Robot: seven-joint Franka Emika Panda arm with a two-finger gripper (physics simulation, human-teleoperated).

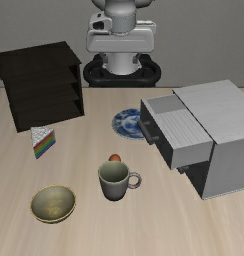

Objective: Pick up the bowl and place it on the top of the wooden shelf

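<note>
Nearest of all, the olive bowl (53,204) sat upright on the counter (194,228), just to the exterior view's left of the mug (117,181) and well apart from the dark wooden shelf (39,85), while whether the jaws were open or closed could not be told.

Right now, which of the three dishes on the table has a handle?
The grey mug: its handle sticks out toward the exterior view's right. The yellowish bowl and the blue patterned plate have none.
</note>
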